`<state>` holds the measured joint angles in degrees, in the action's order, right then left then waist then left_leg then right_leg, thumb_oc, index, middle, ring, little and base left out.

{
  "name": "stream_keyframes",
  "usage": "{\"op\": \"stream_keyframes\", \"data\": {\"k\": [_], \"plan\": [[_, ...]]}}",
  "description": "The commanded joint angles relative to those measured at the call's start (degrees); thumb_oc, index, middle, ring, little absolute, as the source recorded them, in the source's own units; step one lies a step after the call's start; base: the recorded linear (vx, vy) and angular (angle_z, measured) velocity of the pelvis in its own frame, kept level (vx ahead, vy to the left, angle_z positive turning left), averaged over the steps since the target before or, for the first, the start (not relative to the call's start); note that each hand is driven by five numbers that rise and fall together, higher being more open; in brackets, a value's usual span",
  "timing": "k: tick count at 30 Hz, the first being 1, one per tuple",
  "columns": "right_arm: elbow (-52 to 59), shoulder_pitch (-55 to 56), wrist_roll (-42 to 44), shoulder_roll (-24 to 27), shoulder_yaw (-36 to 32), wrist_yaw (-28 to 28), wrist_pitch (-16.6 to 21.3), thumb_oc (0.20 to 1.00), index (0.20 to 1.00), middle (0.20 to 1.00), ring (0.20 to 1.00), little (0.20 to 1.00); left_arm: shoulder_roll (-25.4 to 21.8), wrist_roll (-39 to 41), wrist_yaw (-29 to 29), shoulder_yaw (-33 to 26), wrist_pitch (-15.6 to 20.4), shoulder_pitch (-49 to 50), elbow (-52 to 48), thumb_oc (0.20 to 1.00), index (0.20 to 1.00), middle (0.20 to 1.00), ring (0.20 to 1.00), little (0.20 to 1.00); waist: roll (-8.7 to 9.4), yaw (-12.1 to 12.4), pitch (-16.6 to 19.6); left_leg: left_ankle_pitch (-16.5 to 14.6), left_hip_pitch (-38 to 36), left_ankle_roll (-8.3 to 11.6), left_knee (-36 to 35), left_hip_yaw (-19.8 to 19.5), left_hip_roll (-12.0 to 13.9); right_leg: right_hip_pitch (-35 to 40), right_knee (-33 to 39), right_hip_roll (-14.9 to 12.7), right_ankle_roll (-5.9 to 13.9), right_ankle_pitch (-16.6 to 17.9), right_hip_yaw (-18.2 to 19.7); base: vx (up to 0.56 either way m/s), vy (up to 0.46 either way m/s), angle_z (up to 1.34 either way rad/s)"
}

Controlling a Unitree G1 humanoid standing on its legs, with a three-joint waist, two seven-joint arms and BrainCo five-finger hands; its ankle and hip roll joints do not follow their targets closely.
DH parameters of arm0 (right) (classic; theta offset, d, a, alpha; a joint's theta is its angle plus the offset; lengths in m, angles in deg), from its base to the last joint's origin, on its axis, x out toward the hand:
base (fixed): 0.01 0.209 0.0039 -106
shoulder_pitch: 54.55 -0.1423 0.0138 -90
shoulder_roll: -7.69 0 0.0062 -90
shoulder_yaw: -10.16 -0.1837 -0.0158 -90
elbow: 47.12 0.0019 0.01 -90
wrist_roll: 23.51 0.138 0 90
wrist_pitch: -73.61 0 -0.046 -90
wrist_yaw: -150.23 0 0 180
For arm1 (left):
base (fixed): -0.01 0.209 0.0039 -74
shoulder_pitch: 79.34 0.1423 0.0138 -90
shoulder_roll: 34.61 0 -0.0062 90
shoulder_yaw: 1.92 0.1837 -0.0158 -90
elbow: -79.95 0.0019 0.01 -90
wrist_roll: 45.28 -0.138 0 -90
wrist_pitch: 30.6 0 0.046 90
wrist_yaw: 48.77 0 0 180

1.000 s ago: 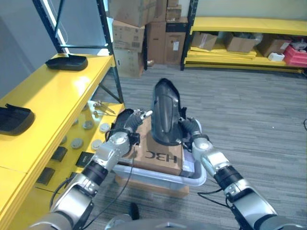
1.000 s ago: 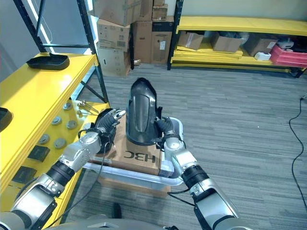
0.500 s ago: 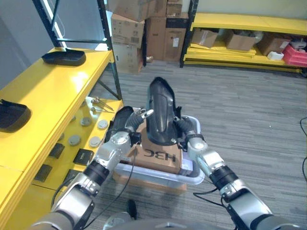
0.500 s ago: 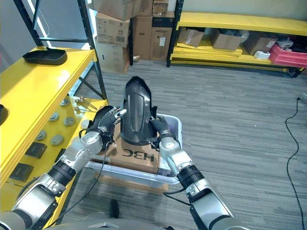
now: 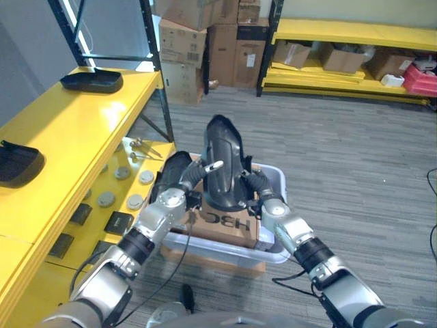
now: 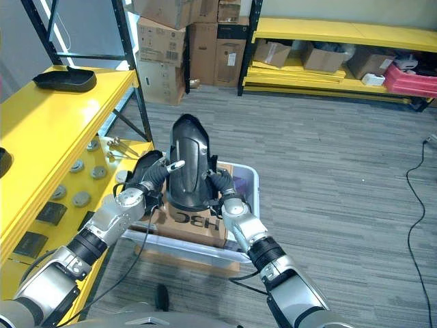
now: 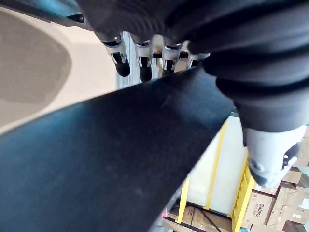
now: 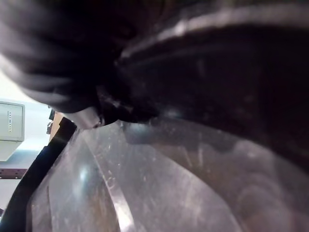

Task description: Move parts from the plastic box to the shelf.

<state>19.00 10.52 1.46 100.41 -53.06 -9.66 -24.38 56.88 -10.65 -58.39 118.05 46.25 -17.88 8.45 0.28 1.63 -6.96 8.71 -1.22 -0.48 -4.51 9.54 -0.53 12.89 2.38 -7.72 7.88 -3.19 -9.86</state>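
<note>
A black curved part (image 5: 222, 160) stands upright over the clear plastic box (image 5: 276, 251), held between my two hands. My right hand (image 5: 256, 186) grips its right edge with curled fingers. On the other side my left hand (image 5: 179, 186) lies against the part's left side, fingers (image 7: 141, 58) straight past its edge, one fingertip (image 5: 213, 166) across its face. In the left wrist view the black part (image 7: 120, 159) runs across the palm. A brown cardboard box (image 5: 229, 224) sits in the plastic box under the part. The right wrist view shows the glossy part (image 8: 159, 183) from very close.
A yellow shelf (image 5: 89, 137) runs along my left, with two black parts (image 5: 91, 80) (image 5: 19, 164) on it. Its lower level (image 5: 116, 198) carries round discs and small dark pieces. Stacked cartons (image 5: 205, 41) and another yellow shelf (image 5: 355, 34) stand at the back.
The part has come lower and a little to the left, toward my left hand. A left fingertip now lies across its face. The camera has shifted slightly.
</note>
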Motion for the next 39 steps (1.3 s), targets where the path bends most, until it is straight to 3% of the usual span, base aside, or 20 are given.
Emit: {"op": "stream_keyframes", "data": {"k": [1,2,9,14,15,16,17,22,29,32,37,38,39], "plan": [[1.56,-7.34,1.39,-0.82,0.48,0.45,2.37,0.200,0.200,0.200,0.200,0.200,2.58,-1.27,0.81,2.67,2.69,-7.32,0.23,0.413,0.413,0.413,0.413,0.413,-0.22,1.81,1.98,-12.31,-6.10,2.51,4.32,-3.29,1.41,-6.86,2.48,-0.83,2.71,7.57,-1.46,0.00,0.000,0.00],[1.34,-7.37,1.30,-1.01,0.61,0.52,2.55,0.200,0.200,0.200,0.200,0.200,2.70,-1.34,0.51,2.80,2.53,-7.25,0.08,0.200,0.200,0.200,0.200,0.200,-0.24,1.85,1.97,-12.26,-6.10,2.53,4.28,-3.31,1.43,-6.84,2.49,-0.84,2.68,7.55,-1.50,0.00,0.000,0.00],[1.37,-7.72,2.62,-1.00,0.83,0.96,2.50,0.200,0.200,0.200,0.200,0.200,2.40,-1.57,2.78,3.31,3.94,-7.36,-0.17,0.200,0.200,0.200,0.200,0.200,-0.26,1.89,1.85,-12.22,-6.19,2.61,4.23,-3.43,1.39,-6.79,2.48,-0.81,2.71,7.54,-1.42,0.00,0.000,0.00],[1.74,-6.76,7.83,-1.73,0.62,-0.36,4.12,0.200,0.200,0.200,0.200,0.200,2.76,5.92,6.61,4.64,6.30,-7.30,-6.04,0.200,0.200,0.200,0.200,0.200,-0.43,1.73,1.87,-12.08,-6.33,2.72,4.03,-3.32,1.46,-6.71,2.42,-0.88,2.64,7.63,-1.55,0.00,0.000,0.00],[1.76,-6.65,9.04,-1.93,0.51,-0.57,4.41,0.266,0.266,0.266,0.266,0.266,2.81,6.30,6.40,4.66,6.32,-7.29,-6.53,0.200,0.200,0.200,0.200,0.200,-0.44,1.74,1.86,-12.07,-6.33,2.73,4.06,-3.31,1.49,-6.68,2.40,-0.90,2.64,7.63,-1.58,0.00,0.000,0.00],[1.92,-6.45,11.70,-2.32,0.33,-0.87,4.86,0.423,0.423,0.423,0.423,0.423,2.76,7.10,5.85,4.73,6.25,-7.29,-7.27,0.200,0.200,0.200,0.200,0.200,-0.48,1.75,1.84,-12.03,-6.36,2.78,4.05,-3.29,1.51,-6.62,2.40,-0.93,2.65,7.62,-1.63,0.00,0.000,0.00],[2.07,-6.17,14.35,-2.63,-0.03,-1.18,5.31,1.000,1.000,1.000,1.000,1.000,2.62,7.33,5.74,4.61,6.27,-7.16,-7.69,0.200,0.200,0.200,0.200,0.200,-0.52,1.78,1.86,-11.99,-6.39,2.81,4.04,-3.30,1.51,-6.55,2.42,-0.94,2.64,7.62,-1.69,0.00,0.000,0.00],[1.88,-2.86,30.30,-5.91,-3.67,-4.91,9.23,1.000,1.000,1.000,1.000,1.000,1.76,7.76,4.68,2.41,8.02,-6.48,-8.30,0.200,0.200,0.200,0.200,0.200,-0.69,2.12,2.11,-11.79,-6.36,2.88,3.95,-3.41,1.59,-6.33,2.55,-1.00,2.55,7.55,-2.23,0.00,0.000,0.00],[8.53,3.65,31.15,-3.80,-11.92,-8.43,11.70,1.000,1.000,1.000,1.000,1.000,-2.64,5.88,3.36,-4.09,10.39,-1.95,-9.69,0.200,0.200,0.200,0.200,0.200,-0.72,1.57,2.60,-11.65,-5.91,2.41,3.73,-3.50,1.49,-6.97,2.44,-0.88,2.65,7.34,-1.88,-0.01,0.005,0.00],[11.91,8.02,28.79,-2.27,-14.81,-11.08,10.02,1.000,1.000,1.000,1.000,1.000,-4.30,5.61,3.54,-6.67,11.88,1.18,-10.16,0.200,0.200,0.200,0.200,0.200,-0.73,1.01,2.71,-11.63,-5.69,2.09,3.61,-3.48,1.30,-7.48,2.25,-0.88,2.83,7.30,-1.45,-0.03,0.022,-0.05],[16.16,21.81,21.01,1.62,-20.57,-15.66,1.26,1.000,1.000,1.000,1.000,1.000,-8.56,5.21,4.50,-15.48,13.29,10.37,-14.30,0.200,0.200,0.200,0.200,0.200,-0.65,-0.74,2.32,-11.13,-5.30,1.18,2.80,-2.62,0.61,-9.12,0.71,-1.09,3.36,7.20,-0.90,-0.04,0.030,-0.17],[14.43,27.26,17.63,2.08,-21.88,-17.62,-1.56,1.000,1.000,1.000,1.000,1.000,-10.68,6.68,3.95,-19.39,14.52,13.55,-15.76,0.200,0.200,0.200,0.200,0.200,-0.60,-1.56,1.73,-10.95,-5.10,0.57,2.41,-2.38,0.11,-10.44,-1.12,-1.32,3.75,6.92,-0.71,-0.07,0.001,-0.24],[13.38,28.71,16.69,2.09,-21.96,-18.68,-1.59,1.000,1.000,1.000,1.000,1.000,-11.27,7.12,4.05,-20.61,14.93,14.51,-16.19,0.200,0.200,0.200,0.200,0.200,-0.58,-1.64,1.50,-10.90,-4.96,0.37,2.35,-2.44,-0.08,-10.81,-1.77,-1.33,3.80,6.75,-0.54,-0.08,-0.020,-0.33]]}}
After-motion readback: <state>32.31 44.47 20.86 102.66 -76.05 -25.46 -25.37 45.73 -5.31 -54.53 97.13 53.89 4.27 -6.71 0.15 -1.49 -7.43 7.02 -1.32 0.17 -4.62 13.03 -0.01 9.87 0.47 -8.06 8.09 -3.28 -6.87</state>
